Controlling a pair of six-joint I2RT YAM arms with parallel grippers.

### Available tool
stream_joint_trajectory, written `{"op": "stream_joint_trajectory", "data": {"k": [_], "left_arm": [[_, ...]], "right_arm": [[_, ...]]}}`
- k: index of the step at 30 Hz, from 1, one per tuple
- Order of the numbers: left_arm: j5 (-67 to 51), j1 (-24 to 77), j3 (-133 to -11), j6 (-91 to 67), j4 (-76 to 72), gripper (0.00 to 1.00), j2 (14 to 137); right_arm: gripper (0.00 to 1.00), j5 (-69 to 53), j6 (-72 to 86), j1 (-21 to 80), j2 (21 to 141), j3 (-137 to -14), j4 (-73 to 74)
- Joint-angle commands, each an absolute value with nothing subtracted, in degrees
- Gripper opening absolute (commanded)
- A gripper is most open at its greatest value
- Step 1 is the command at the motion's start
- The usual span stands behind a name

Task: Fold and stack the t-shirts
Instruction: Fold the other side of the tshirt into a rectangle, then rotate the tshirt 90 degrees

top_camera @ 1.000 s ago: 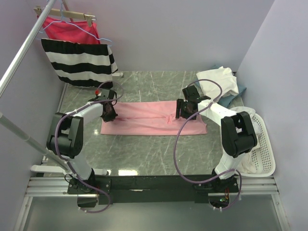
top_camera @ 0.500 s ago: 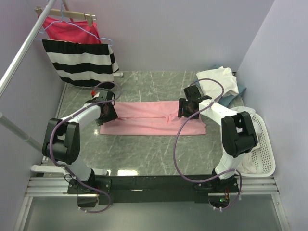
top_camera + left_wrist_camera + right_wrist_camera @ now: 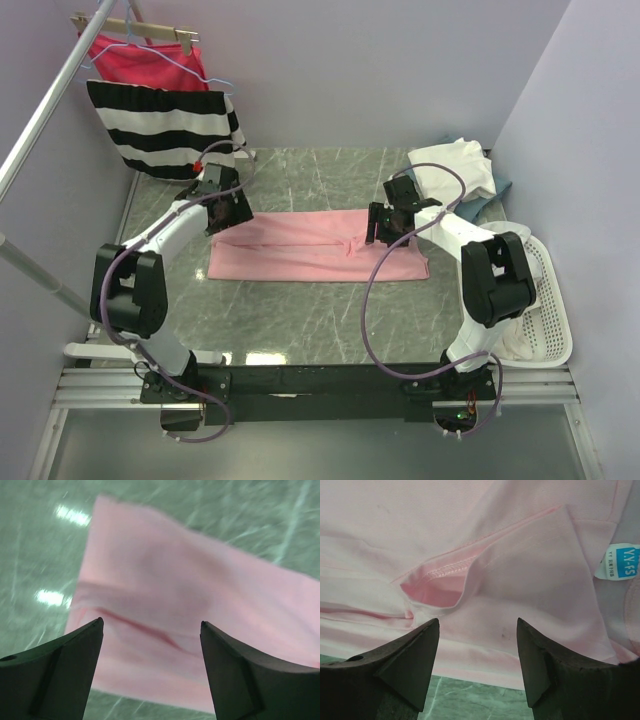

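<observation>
A light pink t-shirt [image 3: 320, 246] lies folded into a long band across the green marble table [image 3: 300, 310]. My left gripper [image 3: 234, 214] hovers open above the shirt's far left corner; in the left wrist view [image 3: 150, 622] the pink cloth [image 3: 190, 600] lies below, nothing between the fingers. My right gripper [image 3: 380, 226] stands open over the shirt's right part; the right wrist view [image 3: 477, 621] shows a folded sleeve [image 3: 520, 575] and a blue label [image 3: 624, 562]. Cream-white t-shirts [image 3: 455, 168] lie piled at the back right with a blue one [image 3: 501, 188] under them.
A white basket [image 3: 552, 300] with cloth in it sits at the right edge. At the back left a black-and-white striped garment [image 3: 165, 130] and a magenta-red one [image 3: 140, 60] hang from a rack, whose metal pole [image 3: 50, 100] slants across the left side.
My left gripper has opened, let go of the pink shirt's left end, and lifted back toward the far left corner. The right gripper has stayed put, open.
</observation>
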State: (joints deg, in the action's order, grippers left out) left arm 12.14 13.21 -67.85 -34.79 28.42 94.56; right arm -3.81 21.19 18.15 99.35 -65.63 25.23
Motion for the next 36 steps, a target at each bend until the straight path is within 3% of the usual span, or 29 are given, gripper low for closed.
{"op": "stream_joint_trajectory", "data": {"k": [1,15,24,29,36], "left_arm": [[5.9,13.45,-73.2,-31.38,24.96,0.84,98.16],[3.16,13.45,-74.97,-29.36,23.82,0.83,100.28],[-0.44,13.45,-79.01,-27.25,22.32,0.85,102.83],[-4.74,13.45,-85.25,-24.79,24.6,0.84,110.47],[-5.98,14.41,-87.98,-22.76,28.04,0.81,117.77]], "right_arm": [[0.7,-5.19,22.85,18.9,101.42,-68.64,23.12],[0.69,1.3,22.85,20.47,114.78,-81.38,25.05],[0.72,9.32,20.66,19.34,101.8,-77.34,20.83],[0.72,9.49,21.0,18.46,102.3,-79.89,27.77],[0.72,6.51,24.78,18.46,102.39,-73.05,26.29]]}}
